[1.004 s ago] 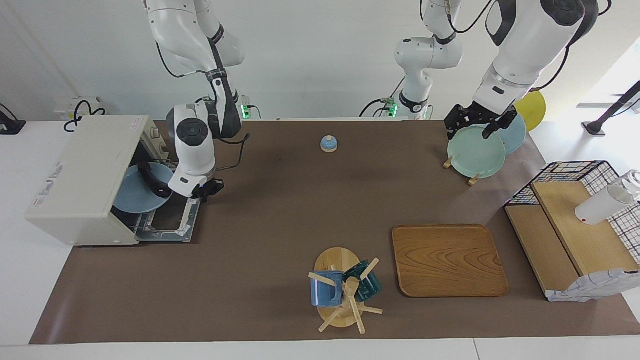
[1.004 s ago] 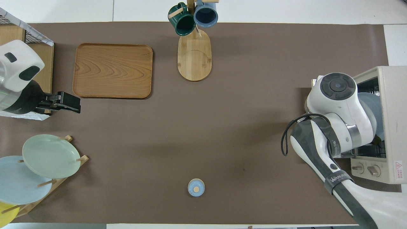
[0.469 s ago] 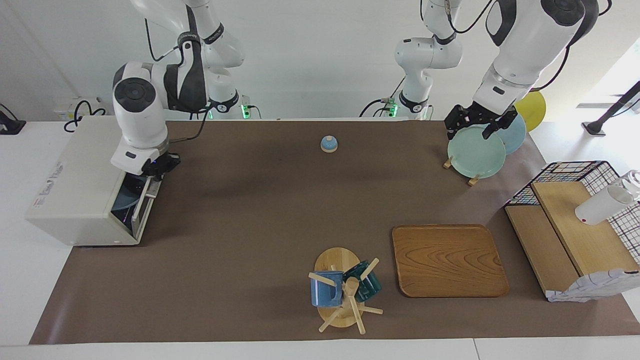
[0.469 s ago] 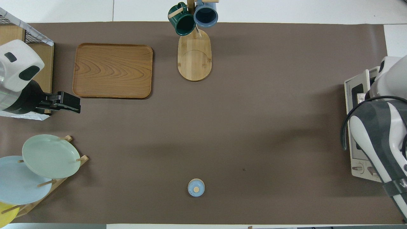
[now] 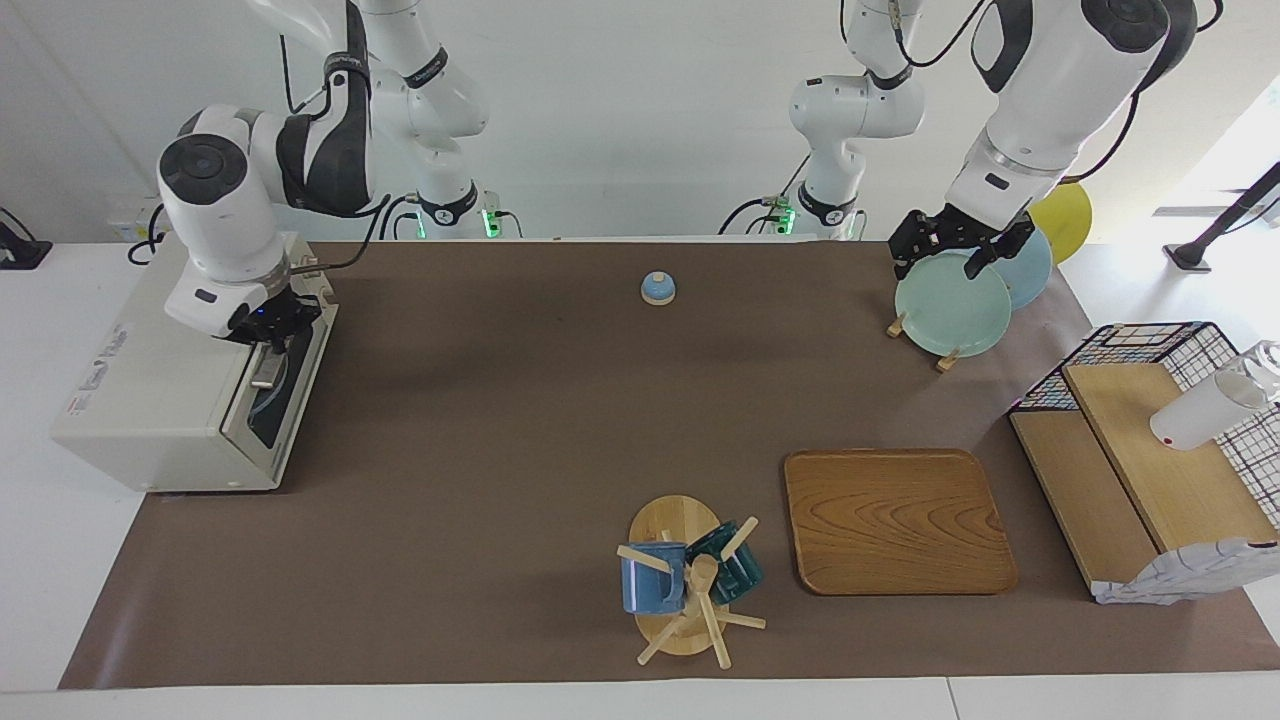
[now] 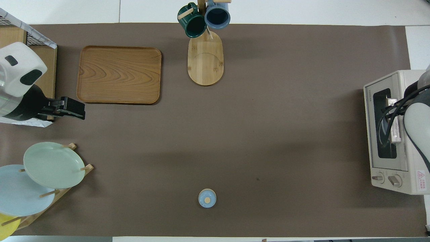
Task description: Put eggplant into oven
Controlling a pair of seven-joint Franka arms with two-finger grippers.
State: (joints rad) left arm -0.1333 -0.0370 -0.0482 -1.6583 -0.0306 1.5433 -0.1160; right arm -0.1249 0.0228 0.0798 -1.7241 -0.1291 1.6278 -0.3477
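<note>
The right arm is showing you the closing step: the right gripper [image 5: 268, 340], pinched shut, is sitting at the oven [image 5: 170, 380] door handle; the eggplant is hidden, presumably inside. Next, release the handle. The left gripper [image 5: 950, 250], spread wide, is waiting over the plate rack.

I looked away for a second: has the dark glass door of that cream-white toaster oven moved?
Yes. The oven door has swung up from lying flat on the brown mat to closed against the fixed oven body, with the right gripper at its top edge.
</note>
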